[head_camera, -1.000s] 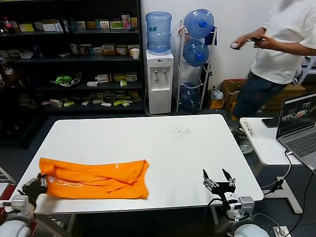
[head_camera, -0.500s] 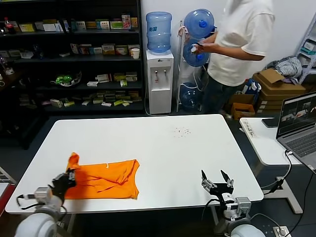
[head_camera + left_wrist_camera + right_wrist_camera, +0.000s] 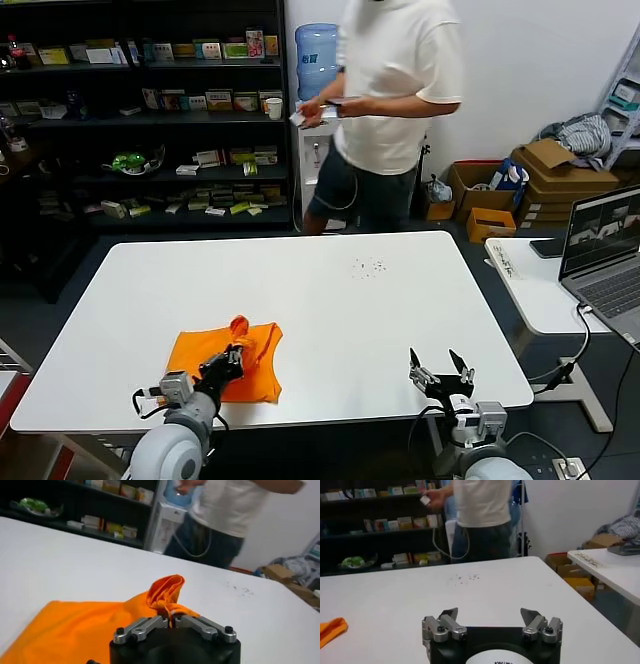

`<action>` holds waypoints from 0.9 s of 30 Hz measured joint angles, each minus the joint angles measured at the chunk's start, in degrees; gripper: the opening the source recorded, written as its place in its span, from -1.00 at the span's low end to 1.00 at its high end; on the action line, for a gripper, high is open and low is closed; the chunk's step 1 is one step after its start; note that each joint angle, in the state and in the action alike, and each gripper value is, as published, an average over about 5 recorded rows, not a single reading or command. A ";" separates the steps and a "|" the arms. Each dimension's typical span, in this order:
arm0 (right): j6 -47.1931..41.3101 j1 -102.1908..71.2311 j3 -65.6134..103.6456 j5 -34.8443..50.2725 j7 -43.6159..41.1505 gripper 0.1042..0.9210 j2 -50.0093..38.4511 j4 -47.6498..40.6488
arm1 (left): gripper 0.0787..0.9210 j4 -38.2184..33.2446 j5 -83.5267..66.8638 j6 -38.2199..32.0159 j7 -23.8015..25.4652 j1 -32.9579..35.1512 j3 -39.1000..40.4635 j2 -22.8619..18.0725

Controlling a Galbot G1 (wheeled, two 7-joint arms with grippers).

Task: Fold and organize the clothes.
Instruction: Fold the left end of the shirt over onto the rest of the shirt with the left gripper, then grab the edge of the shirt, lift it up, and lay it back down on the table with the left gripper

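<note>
The orange T-shirt (image 3: 225, 358) lies folded over on the white table (image 3: 330, 300), near the front edge left of the middle. My left gripper (image 3: 237, 348) is shut on a bunched fold of the shirt and holds it up over the rest of the cloth. In the left wrist view the jaws (image 3: 171, 620) pinch the raised orange fold (image 3: 166, 591). My right gripper (image 3: 441, 367) is open and empty above the table's front right edge; in the right wrist view (image 3: 490, 614) its fingers stand wide apart. An edge of the shirt (image 3: 331, 629) shows far off there. The lettering is hidden.
A person in a white T-shirt (image 3: 395, 110) stands just behind the table's far edge. Dark shelves (image 3: 140, 110) fill the back left. A side table with a laptop (image 3: 605, 250) stands to the right. Cardboard boxes with a grey bundle (image 3: 575, 135) sit at back right.
My left gripper has carried the shirt's left end to the right, folding it over into a shorter pile. The person has walked left behind the table. The right arm has not moved.
</note>
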 measured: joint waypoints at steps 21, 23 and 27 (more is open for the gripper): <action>-0.66 2.19 -1.78 0.92 0.12 0.76 -0.06 -1.02 | 0.49 3.07 -1.94 -1.85 8.78 4.23 -11.93 7.41; -0.71 2.18 -1.76 0.92 0.13 0.76 -0.08 -1.00 | 0.63 5.31 -1.64 -2.73 10.53 4.45 -13.04 8.24; -0.77 2.00 -1.51 0.92 0.19 0.76 -0.12 -0.79 | 0.76 9.62 -0.76 -4.10 13.38 4.43 -14.10 8.89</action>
